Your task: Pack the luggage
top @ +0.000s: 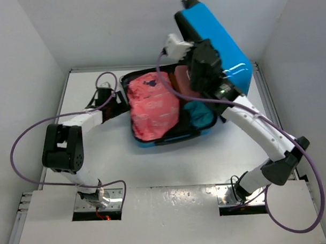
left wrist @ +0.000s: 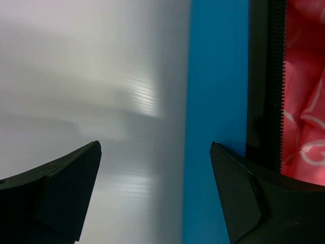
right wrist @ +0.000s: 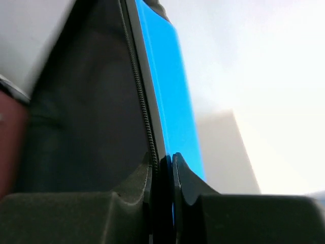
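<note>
The right fingers [right wrist: 137, 188] are nearly together, pinching the zippered rim of the raised lid [right wrist: 172, 86] of the luggage [top: 222, 45]. Dark lining lies on one side of them and blue shell on the other. The left fingers [left wrist: 61, 178] stand wide apart around nothing, low at the luggage's left wall, straddling the line where blue shell meets the white counter [left wrist: 76, 76]. The luggage lies open on the counter, its lid tilted up along its right side. Inside it, a pink-red patterned cloth bundle [top: 152, 109] fills the left part, and a teal item [top: 197, 115] sits just right of that.
</note>
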Motion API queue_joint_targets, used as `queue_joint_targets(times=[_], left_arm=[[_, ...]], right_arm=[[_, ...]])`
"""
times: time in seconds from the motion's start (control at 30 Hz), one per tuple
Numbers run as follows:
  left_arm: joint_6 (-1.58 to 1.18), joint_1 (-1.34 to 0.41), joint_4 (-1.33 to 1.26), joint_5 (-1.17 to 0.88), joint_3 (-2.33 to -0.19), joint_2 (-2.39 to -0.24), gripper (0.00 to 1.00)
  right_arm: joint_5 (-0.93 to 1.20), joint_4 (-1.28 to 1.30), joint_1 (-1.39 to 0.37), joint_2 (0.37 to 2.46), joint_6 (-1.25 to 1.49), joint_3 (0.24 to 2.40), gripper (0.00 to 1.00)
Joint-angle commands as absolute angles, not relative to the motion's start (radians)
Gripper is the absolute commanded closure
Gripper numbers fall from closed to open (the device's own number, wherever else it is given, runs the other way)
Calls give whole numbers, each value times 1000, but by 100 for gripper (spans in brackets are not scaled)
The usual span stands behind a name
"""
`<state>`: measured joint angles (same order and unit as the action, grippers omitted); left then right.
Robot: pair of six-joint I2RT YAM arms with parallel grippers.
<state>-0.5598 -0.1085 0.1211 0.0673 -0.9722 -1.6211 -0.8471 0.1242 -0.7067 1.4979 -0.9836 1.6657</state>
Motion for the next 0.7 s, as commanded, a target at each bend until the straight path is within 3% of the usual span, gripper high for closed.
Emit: queue_joint_targets(times=[0.0,0.23,0.27,0.3,0.37,0.4,0.5,0.67], left_arm=[[-805,-304,-3,-354,-986,-1750,5],[-982,-341,-156,-446,-1101,-1802,1],[-982,-310,-138,-446,-1112,-1778,1],[-992,-287,-138,-434,-1112,-1761,1],[-1003,-232,-129,-434,-1083,-1726,1],[-991,-177,-114,-425,-1072,-1695,0],[-937,-80,-48,-400,-1060,-1640,0],[-862,-5,38,-379,-1020,-1608,0]], right_arm=[[-660,-68,-819,1604,-1004,1577,100],[-643,-394,-891,1677,-1236,1352,100],[-650,-408,-896,1686,-1242,1339,95],[-656,-413,-894,1698,-1235,1338,79],[-663,-387,-919,1689,-1209,1339,67],[-652,-306,-928,1659,-1136,1341,54],[-618,-107,-1011,1603,-960,1406,42],[-529,131,-1054,1490,-694,1492,38]])
